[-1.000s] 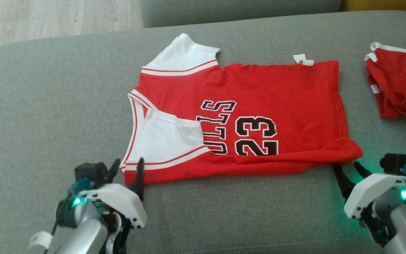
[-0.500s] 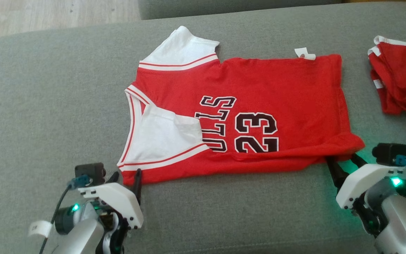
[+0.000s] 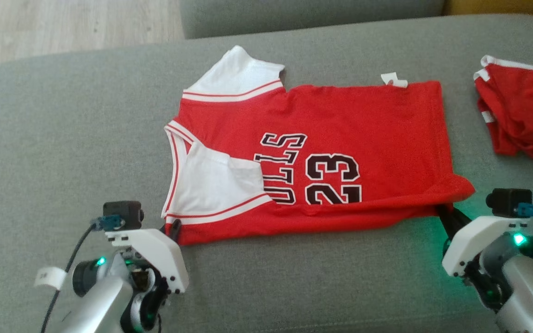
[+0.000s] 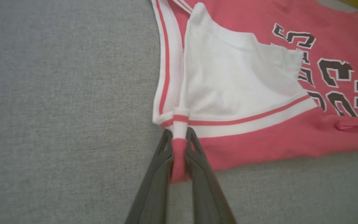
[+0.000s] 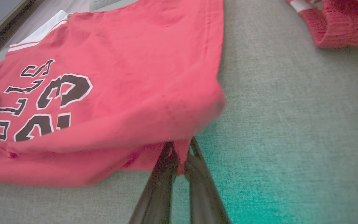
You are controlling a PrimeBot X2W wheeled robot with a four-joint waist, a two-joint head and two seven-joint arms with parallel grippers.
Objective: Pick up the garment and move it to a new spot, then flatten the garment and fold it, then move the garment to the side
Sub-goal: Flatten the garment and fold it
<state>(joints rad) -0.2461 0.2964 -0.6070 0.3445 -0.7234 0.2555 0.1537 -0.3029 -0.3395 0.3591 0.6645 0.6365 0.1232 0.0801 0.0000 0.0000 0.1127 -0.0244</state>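
The garment [image 3: 340, 138] is a red jersey with white sleeves and a black "23", spread on the grey sofa cushion [image 3: 63, 138], its near long edge folded over. My left gripper [image 3: 173, 230] is shut on the jersey's near left corner; in the left wrist view the gripper [image 4: 179, 138] pinches a red and white trim strip of the jersey [image 4: 259, 46]. My right gripper [image 3: 449, 215] is shut on the near right hem corner, and in the right wrist view that gripper [image 5: 180, 149] clamps red cloth of the jersey [image 5: 120, 62] under the folded edge.
A second crumpled red and white garment [image 3: 521, 115] lies at the cushion's right side, also in the right wrist view [image 5: 337, 25]. Wooden floor [image 3: 63, 23] shows past the cushion's far left. Bare grey cushion spreads to the left and front.
Both grippers went from open to shut on the jersey's near corners. The near right hem corner is now pinched and slightly lifted. The camera shifted a little.
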